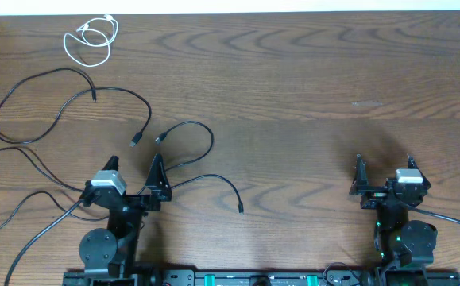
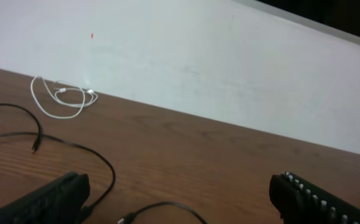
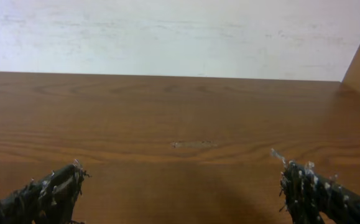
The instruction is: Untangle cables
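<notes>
Both sit wide open near the front edge: left gripper [image 1: 134, 168] and right gripper [image 1: 384, 168]. The black cords [image 1: 148, 113] sprawl over the worktop's left half. The white cord [image 1: 91, 38] is coiled by the far-left corner.

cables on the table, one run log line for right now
left gripper open, empty | right gripper open, empty | black cables loose at left, ungripped | white cable coiled far-left, apart
</notes>
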You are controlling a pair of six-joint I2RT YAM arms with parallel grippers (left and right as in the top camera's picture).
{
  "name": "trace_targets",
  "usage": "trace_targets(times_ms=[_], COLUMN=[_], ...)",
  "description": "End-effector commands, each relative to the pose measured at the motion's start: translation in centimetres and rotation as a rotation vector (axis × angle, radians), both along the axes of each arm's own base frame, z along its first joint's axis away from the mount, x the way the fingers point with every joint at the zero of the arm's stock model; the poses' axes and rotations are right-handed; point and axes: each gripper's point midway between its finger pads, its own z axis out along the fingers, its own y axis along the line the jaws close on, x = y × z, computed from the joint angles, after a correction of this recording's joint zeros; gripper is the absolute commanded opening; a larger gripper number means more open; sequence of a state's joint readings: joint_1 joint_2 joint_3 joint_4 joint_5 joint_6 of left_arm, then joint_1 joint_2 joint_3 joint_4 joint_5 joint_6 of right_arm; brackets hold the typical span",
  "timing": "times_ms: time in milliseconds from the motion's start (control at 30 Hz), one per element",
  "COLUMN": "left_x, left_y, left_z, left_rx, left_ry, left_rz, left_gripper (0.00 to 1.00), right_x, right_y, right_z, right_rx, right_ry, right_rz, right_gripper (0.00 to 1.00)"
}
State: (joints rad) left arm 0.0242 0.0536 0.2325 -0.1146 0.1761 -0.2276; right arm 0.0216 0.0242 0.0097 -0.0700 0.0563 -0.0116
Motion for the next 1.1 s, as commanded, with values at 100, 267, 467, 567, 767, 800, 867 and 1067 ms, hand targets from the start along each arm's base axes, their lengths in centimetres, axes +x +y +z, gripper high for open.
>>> trace_targets(times_ms=[100, 267, 467, 567, 767, 800, 867, 1067], left_x=[0.4, 0.7, 1.0, 1.1, 1.4, 1.4, 1.4, 1.4], left_y=[0.1, 0.0, -0.1, 0.1, 0.3, 0.3, 0.4, 0.5], left_z=[-1.1, -2.1, -3.2, -3.8, -4.2, -4.2, -4.1, -6.6], left_rx=[0.019, 0.041, 0.104, 0.105, 0.148, 0.147, 0.152, 0.215], left_ry=[-0.053, -0.053, -0.035, -0.024, -0.067, -0.068, -0.069, 0.030], left_rz=[0.008, 0.013, 0.026, 0.038, 0.050, 0.051, 0.058, 0.055], left_gripper=[0.98, 0.98, 0.98, 0.98, 0.98, 0.98, 0.98, 0.98], right_x=[0.0, 0.0, 0.0, 0.0, 0.0, 0.0, 0.0, 0.0], right_y=[0.0, 0.0, 0.0, 0.0, 0.0, 0.0, 0.0, 0.0], right_z=[-0.1, -0.1, -0.1, -0.1, -0.1, -0.1, -0.1, -0.1], right_rx=[-0.012, -0.011, -0.012, -0.011, -0.012, -0.012, -0.012, -0.011], right_ry=[-0.001, -0.001, -0.001, -0.001, -0.001, -0.001, -0.001, -0.001], right_rz=[0.001, 0.001, 0.001, 0.001, 0.001, 0.001, 0.001, 0.001], right_gripper=[0.99, 0.99, 0.99, 0.99, 0.99, 0.99, 0.99, 0.99])
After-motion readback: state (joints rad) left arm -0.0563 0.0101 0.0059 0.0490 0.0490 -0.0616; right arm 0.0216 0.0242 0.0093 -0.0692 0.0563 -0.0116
